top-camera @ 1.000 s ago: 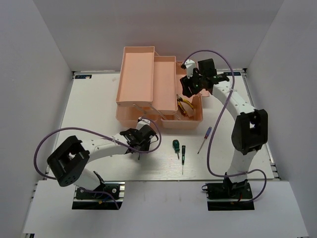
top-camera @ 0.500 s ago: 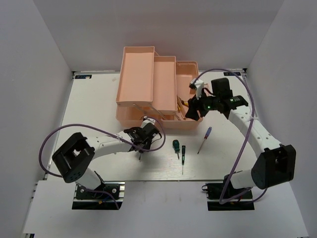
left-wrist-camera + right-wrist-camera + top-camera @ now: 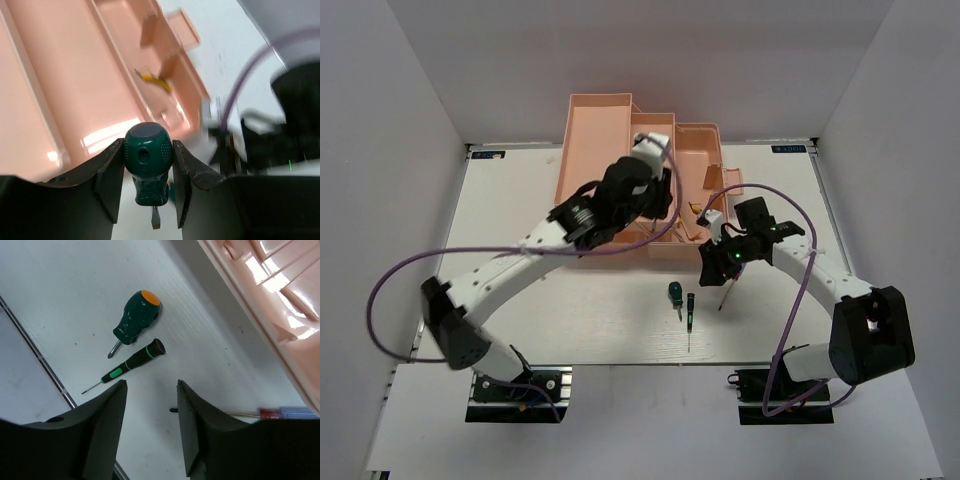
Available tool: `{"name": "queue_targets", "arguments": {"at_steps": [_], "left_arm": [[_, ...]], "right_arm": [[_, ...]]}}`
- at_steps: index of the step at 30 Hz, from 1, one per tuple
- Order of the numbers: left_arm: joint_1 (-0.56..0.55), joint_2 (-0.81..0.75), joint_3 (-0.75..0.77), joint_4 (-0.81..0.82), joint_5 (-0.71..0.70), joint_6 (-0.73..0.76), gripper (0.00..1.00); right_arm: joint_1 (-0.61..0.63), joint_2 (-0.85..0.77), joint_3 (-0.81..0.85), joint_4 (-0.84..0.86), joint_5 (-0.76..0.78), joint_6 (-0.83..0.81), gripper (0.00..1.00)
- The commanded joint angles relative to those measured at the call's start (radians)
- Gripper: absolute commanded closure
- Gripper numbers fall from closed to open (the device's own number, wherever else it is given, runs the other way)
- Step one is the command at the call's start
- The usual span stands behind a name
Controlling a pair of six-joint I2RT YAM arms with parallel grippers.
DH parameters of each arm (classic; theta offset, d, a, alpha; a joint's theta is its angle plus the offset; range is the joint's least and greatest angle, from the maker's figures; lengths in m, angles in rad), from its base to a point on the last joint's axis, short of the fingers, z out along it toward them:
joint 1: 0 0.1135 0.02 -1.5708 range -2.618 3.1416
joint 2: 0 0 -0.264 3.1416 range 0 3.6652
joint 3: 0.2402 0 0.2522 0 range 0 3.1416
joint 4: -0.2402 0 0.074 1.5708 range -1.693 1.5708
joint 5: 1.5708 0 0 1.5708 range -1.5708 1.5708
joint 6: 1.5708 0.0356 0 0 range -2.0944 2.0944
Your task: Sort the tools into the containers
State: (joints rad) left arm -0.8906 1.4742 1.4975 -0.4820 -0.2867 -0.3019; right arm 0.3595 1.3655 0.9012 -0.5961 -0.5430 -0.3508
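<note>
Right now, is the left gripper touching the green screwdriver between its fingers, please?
Touching: left wrist view shows the left gripper clamped on the green screwdriver.

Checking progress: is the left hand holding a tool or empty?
Holding: the left hand is clamped on a green screwdriver above the toolbox.

Toolbox salmon-pink; stubby screwdriver dark green, orange cap; thin screwdriver black, green bands.

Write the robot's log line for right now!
left tool: shut on green screwdriver, over toolbox | right tool: open, empty, above table
</note>
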Motion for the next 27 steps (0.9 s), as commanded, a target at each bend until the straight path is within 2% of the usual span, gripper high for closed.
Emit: {"name": "queue_targets", "arguments": {"at_steps": [1,4,6,9,11,13,14,15,17,18,22,25,27], "left_arm": [[0.033,0.184,0.147,-0.020,-0.112,0.057,1.00],[0.059,0.347,0.289,-0.038,-0.140,0.090,0.98],[0.084,0.424,0.408,-0.092,-0.158,0.104,0.91],[0.105,0.532,0.530,-0.164,-0.180,0.115,0.79],[0.116,0.558,0.561,-0.176,-0.180,0.128,0.65],[0.125,0.569,0.582,-0.176,-0.180,0.139,0.57],[0.134,0.569,0.583,-0.176,-0.169,0.139,0.45],[0.134,0.569,0.583,-0.176,-0.169,0.139,0.39],[0.134,0.528,0.569,-0.176,-0.160,0.139,0.25],[0.134,0.511,0.560,-0.176,-0.149,0.139,0.23],[0.119,0.372,0.477,-0.149,-0.135,0.149,0.19],[0.110,0.188,0.325,-0.127,-0.124,0.104,0.18],[0.110,0.021,0.155,-0.104,-0.124,0.078,0.18]], "right_arm": [[0.010,-0.045,-0.018,0.064,0.000,0.053,0.52],[0.027,-0.049,-0.015,0.085,-0.006,0.076,0.48],[0.039,-0.042,-0.009,0.101,0.000,0.087,0.35],[0.064,-0.020,0.001,0.122,-0.002,0.105,0.31],[0.091,-0.008,0.007,0.143,0.008,0.128,0.30],[0.102,0.017,0.013,0.160,0.015,0.145,0.30],[0.126,0.041,0.016,0.176,0.040,0.153,0.30],[0.134,0.046,0.016,0.189,0.052,0.159,0.30],[0.166,0.073,0.019,0.214,0.105,0.180,0.28],[0.171,0.092,0.019,0.238,0.113,0.188,0.28],[0.220,0.148,0.008,0.263,0.193,0.234,0.28],[0.263,0.174,-0.001,0.294,0.271,0.283,0.28],[0.300,0.190,-0.004,0.311,0.342,0.318,0.28]]}}
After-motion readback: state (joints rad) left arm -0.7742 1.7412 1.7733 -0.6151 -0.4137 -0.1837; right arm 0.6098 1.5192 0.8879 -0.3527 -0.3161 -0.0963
